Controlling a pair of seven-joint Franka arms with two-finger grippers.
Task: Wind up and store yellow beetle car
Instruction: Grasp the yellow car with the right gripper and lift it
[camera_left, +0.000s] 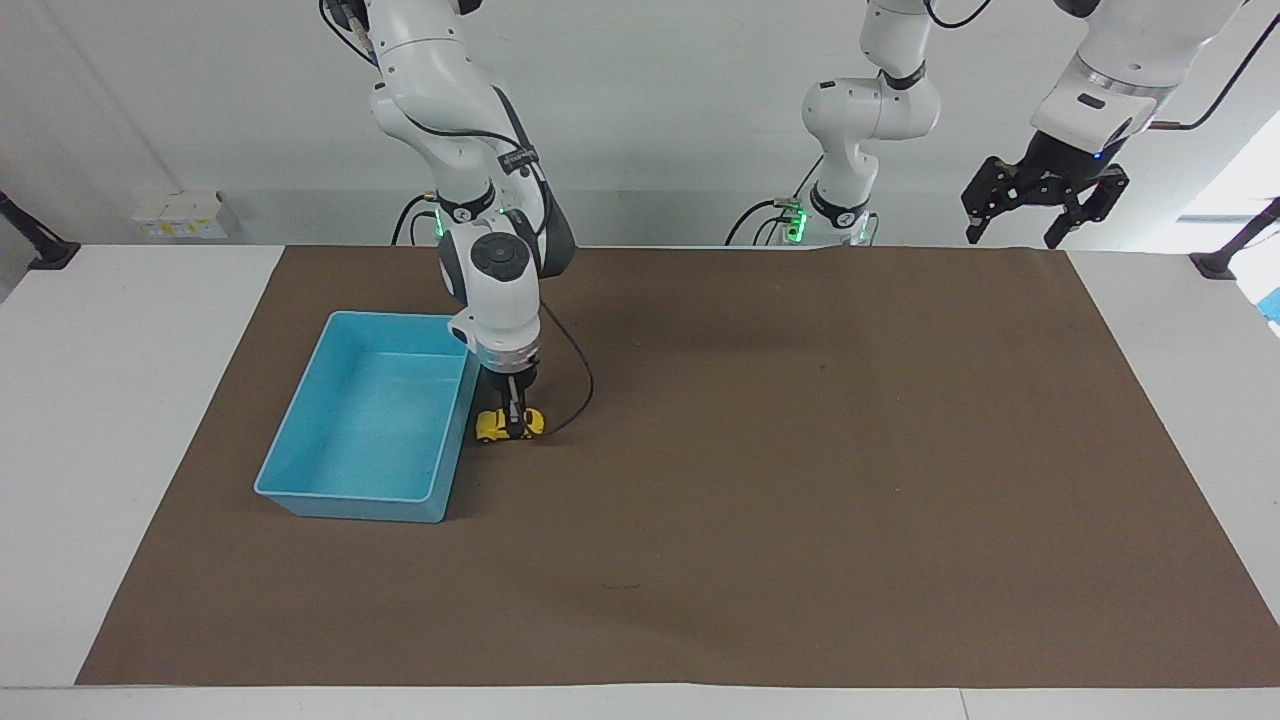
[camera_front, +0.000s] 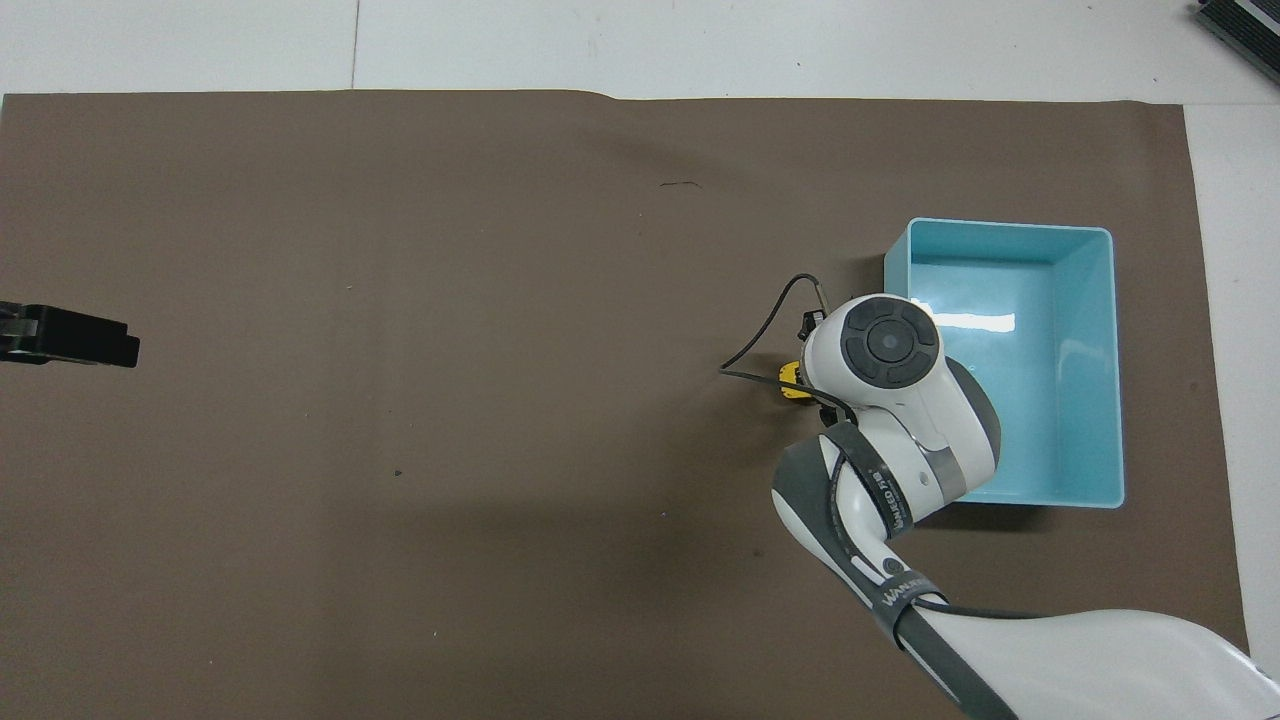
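A: Progress? 
B: Yellow beetle car is gripped by the right pincer, on the brown mat just beside the blue bin. Winding judged pending; storing not yet done.

A: Arm pose? 
B: Right wrist held vertical over the car. Left pincer is parked high, fingers spread, waiting.

- Both arms: glossy white shells, dark grey joint bands
- Black two-finger grippers
- Black cables along links
- Green lights at bases
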